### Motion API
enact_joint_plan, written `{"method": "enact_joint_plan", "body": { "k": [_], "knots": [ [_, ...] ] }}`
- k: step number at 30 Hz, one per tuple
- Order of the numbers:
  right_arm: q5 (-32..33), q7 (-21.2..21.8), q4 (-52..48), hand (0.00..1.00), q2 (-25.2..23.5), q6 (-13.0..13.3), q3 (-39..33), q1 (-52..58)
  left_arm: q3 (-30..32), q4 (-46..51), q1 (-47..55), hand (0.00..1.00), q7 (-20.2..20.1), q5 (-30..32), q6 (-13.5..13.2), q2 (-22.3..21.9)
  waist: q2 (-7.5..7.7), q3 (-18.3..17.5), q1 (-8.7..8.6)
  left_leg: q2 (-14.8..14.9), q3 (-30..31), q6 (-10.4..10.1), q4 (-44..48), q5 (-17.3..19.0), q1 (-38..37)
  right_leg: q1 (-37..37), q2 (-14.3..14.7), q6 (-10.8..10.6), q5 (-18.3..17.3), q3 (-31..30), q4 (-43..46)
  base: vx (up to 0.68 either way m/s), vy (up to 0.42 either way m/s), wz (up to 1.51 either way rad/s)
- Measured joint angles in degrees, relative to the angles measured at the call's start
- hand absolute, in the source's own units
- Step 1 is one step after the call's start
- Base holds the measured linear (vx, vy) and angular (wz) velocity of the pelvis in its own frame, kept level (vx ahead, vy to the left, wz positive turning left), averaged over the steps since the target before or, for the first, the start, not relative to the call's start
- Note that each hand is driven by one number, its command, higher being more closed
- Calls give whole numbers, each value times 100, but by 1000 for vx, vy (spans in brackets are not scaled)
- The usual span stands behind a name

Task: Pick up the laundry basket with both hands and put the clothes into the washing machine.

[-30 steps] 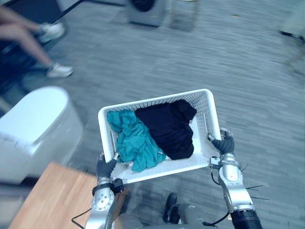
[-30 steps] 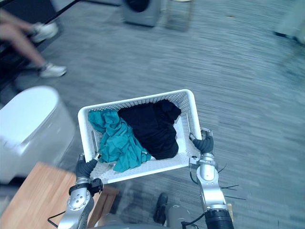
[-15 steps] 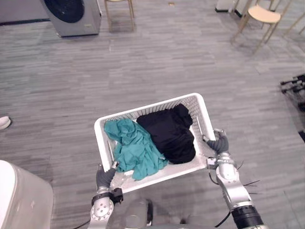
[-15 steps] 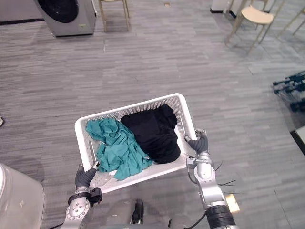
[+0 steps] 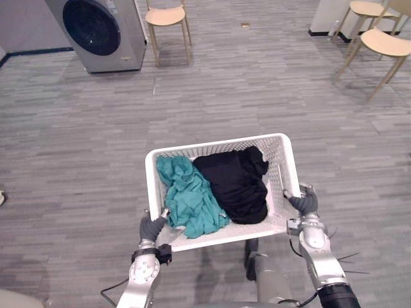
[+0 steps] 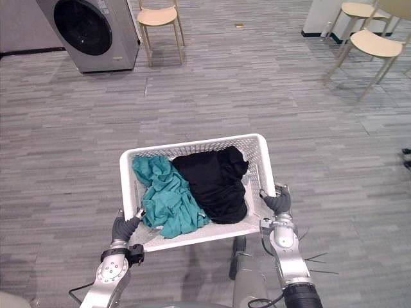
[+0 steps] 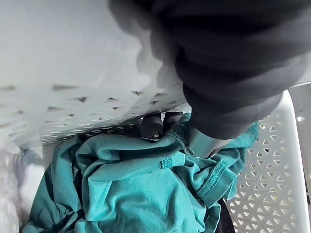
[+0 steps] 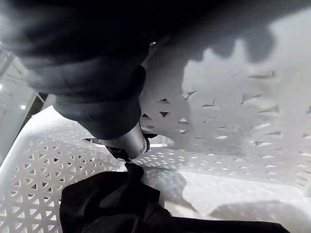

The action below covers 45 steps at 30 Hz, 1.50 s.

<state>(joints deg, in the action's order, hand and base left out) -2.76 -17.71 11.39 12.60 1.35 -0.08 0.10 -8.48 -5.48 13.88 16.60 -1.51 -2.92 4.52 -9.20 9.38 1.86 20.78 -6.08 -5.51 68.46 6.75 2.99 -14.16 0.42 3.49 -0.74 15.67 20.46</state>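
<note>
Two hands carry the basket [image 5: 218, 142]: left hand [image 5: 152, 226] curled over its 8 o'clock rim, right hand [image 5: 303, 202] over its 4 o'clock rim | teal cloth [image 5: 189, 199], black cloth [image 5: 237, 186] inside: soft, light | basket looks stiff, rims the likeliest hold | washer [image 5: 96, 29] at 11 o'clock, well apart

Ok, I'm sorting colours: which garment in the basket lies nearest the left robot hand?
The teal garment, bunched at the left end of the basket; the black one lies toward the right.
</note>
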Motion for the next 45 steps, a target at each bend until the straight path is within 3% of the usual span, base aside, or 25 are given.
{"method": "enact_joint_plan", "body": {
  "k": [3,5,7,8,9,11,13,15,18,22,24,25,27,28,29,31,32,33,34,36,40,41,42,43,45],
  "knots": [
    [95,1,-44,100,-43,10,13,19,21,70,59,100,-34,-6,-47,39,222,80,158,-194,-731,384,-402,792,833,1190,-19,-21,-18,-64,-1058,580,-76,15],
    [118,3,-82,100,-35,13,22,-105,65,175,116,100,-35,-7,-106,15,312,139,340,-702,-807,470,-2167,944,1589,1831,-138,-195,-151,-127,-1730,534,83,2],
    [116,7,-16,100,-32,13,84,-229,140,260,170,100,-36,-8,-105,-2,378,190,409,-1007,-791,133,-3940,636,1813,2128,-292,-412,-288,-105,-1928,598,200,-11],
    [117,0,99,100,-51,16,203,-334,224,344,241,100,-34,-6,-106,12,391,187,543,-1101,-834,68,-4835,-259,1873,2417,-371,-611,-419,-179,-2105,547,229,-27],
    [117,-4,126,100,-69,17,245,-337,247,376,275,100,-33,-6,-102,39,447,154,590,-1172,-873,166,-4785,-570,1843,2532,-407,-704,-479,-205,-2185,768,296,-12],
    [116,-11,165,100,-85,24,251,-399,283,490,303,100,-32,-5,-67,15,679,106,525,-1506,-833,1194,-4125,-172,1974,2862,-779,-1049,-458,-44,-2192,782,288,38],
    [110,-5,410,100,-87,32,248,-491,264,482,323,100,-34,-5,22,-15,736,83,574,-1519,-904,1337,-3560,288,1994,2559,-972,-1289,-577,-104,-1086,581,251,24],
    [103,4,587,100,-241,32,201,-429,218,430,340,100,-37,-8,50,139,804,116,499,-1727,-806,1302,-3582,1021,1348,1436,-1390,-1680,-434,-571,2255,645,281,28],
    [94,20,711,100,-441,41,174,-205,146,389,416,100,-38,-7,150,384,905,122,329,-2072,-578,1279,-4336,1249,-7,615,-1446,-1151,-893,-532,4088,619,121,52],
    [102,38,563,100,-344,95,43,-78,-80,308,144,100,-39,-9,138,577,782,96,97,-2146,-90,1172,-5483,1238,-1093,-549,-1220,-653,-1297,111,2421,572,30,58],
    [108,36,477,100,-295,93,-38,83,-193,109,-85,100,-50,-5,139,593,699,90,-129,-2043,162,1005,-5885,1257,-1555,-797,-994,-919,-701,154,172,713,-80,99],
    [105,35,315,100,-307,68,-65,241,-199,-40,-173,100,-121,5,140,611,818,84,-146,-2087,181,695,-6093,1433,-2111,-1083,-925,-1022,-30,105,-1014,688,-128,57],
    [100,36,259,100,-349,64,-64,438,-231,-162,-102,100,-155,7,141,654,987,-46,-188,-2108,289,442,-5974,1576,-2568,-1131,-854,-714,94,-17,-1230,858,-201,56],
    [98,35,257,100,-346,37,-79,576,-291,-299,-78,100,-170,25,146,565,826,-214,-295,-1880,432,347,-5587,1634,-2654,-1167,-635,-272,1057,-343,-813,1060,-270,62],
    [98,37,245,100,-273,24,-91,632,-290,-377,-76,100,-198,80,151,465,582,-323,-305,-1574,443,330,-4902,1625,-2438,-1201,-424,-244,1211,-331,-451,892,-227,39],
    [98,45,202,100,-173,17,-119,586,-277,-415,-87,100,-227,132,144,327,133,-321,-252,-1026,401,-126,-3234,1057,-1777,-1096,-28,-85,685,-133,-59,822,-210,-24],
    [85,56,112,100,-190,-53,-96,548,-199,-520,-94,100,-229,131,145,272,86,-315,-164,-850,388,-388,-2033,-426,-1214,-875,187,16,385,-212,0,955,-226,-47],
    [37,43,18,100,-195,-97,-114,574,-202,-590,-136,100,-250,123,148,248,57,-228,-94,-569,437,-419,-671,-431,-611,-341,377,51,182,-235,-244,787,-165,-34],
    [39,36,-44,100,-199,-119,-114,597,-201,-580,-134,100,-257,121,139,255,80,-164,-89,-481,421,-315,-130,-234,-354,-9,458,85,103,-262,-400,605,-110,-14],
    [36,36,-200,100,-225,-132,-93,614,-199,-571,-87,100,-284,117,112,319,363,49,112,-492,119,432,535,480,444,1222,494,76,-87,-691,-1059,677,-76,-33],
    [38,36,-341,100,-209,-128,-94,466,-159,-450,-80,100,-285,117,40,318,543,171,274,-923,85,498,-1624,927,1782,2114,180,-216,-415,-1110,-1669,621,142,-49],
    [37,36,-321,100,-202,-129,-94,423,-135,-394,-63,100,-287,118,42,298,570,199,308,-1188,269,306,-3014,793,1920,2267,-11,-397,-600,-1259,-1713,505,306,-60],
    [35,41,-304,100,-197,-126,-75,415,-91,-256,76,100,-298,121,45,262,496,194,368,-1259,457,-96,-4410,214,1821,2492,-53,-595,-771,-1476,-1873,494,315,-72],
    [37,40,-237,100,-230,-127,-45,415,-66,-225,158,100,-297,121,49,248,507,192,382,-1275,340,-102,-4410,-209,1687,2687,-111,-644,-826,-1615,-1986,548,352,-62],
    [33,40,-80,100,-262,-121,33,355,3,-151,243,100,-296,123,106,250,757,82,329,-1629,127,440,-3781,245,1789,2862,-549,-749,-946,-1766,-1893,736,408,-19]
  ]
}}
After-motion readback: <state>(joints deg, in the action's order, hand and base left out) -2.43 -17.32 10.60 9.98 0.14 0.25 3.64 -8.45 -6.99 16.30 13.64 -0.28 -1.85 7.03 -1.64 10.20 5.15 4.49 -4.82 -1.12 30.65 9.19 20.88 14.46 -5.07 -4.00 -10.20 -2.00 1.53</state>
